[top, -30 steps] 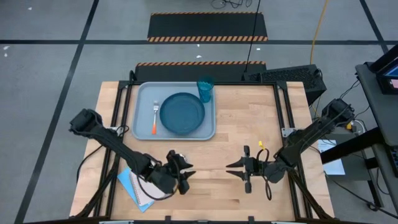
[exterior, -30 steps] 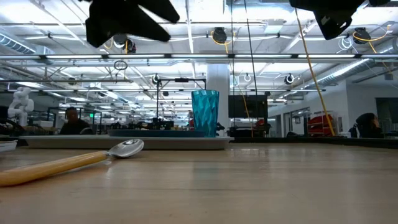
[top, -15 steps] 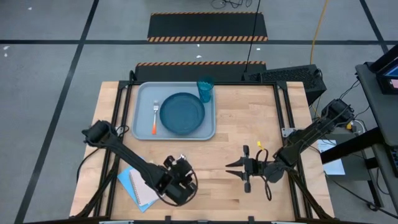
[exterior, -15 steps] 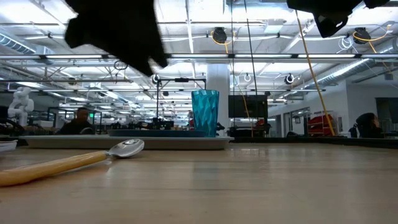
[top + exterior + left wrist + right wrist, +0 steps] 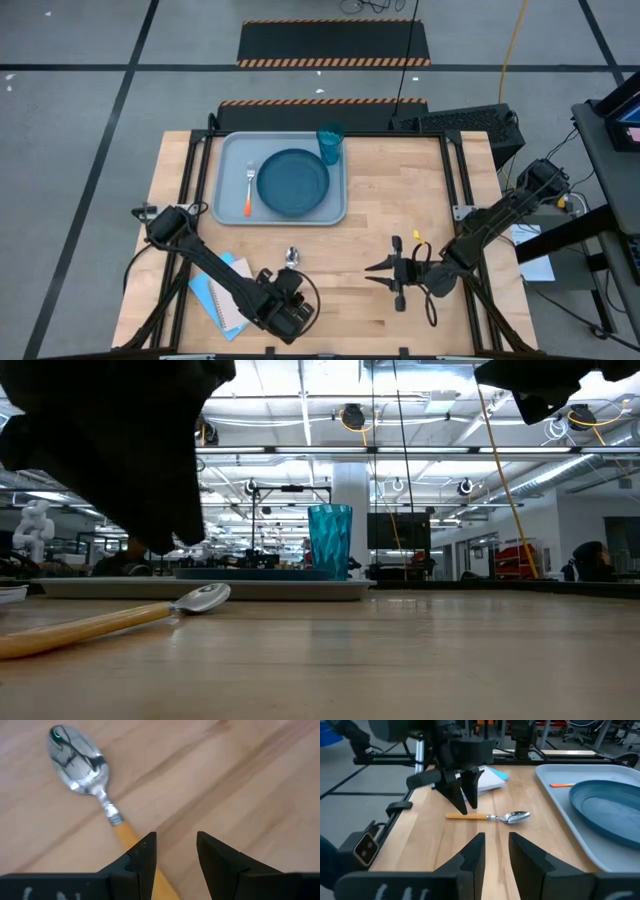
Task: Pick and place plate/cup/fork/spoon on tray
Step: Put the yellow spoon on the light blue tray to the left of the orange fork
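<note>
My left gripper (image 5: 175,851), jaws parted, hangs over the spoon (image 5: 92,782): light, stiff, slippery. I'd pinch its handle, toward six o'clock of the bowl.

Light grey-blue tray (image 5: 226,180) with rounded corners and raised rim, lying flat at the far left of the tabletop (image 5: 390,200). On it, round dark teal-blue plate (image 5: 293,182), flat, near the middle. Just left of the plate, small fork (image 5: 249,189) with silver tines and orange handle, tines pointing away. At the tray's far right corner, translucent teal cup (image 5: 330,142), upright. Off the tray, flat on bare wood nearer the front edge, spoon (image 5: 90,775) with shiny silver bowl facing up and yellow-orange handle.
</note>
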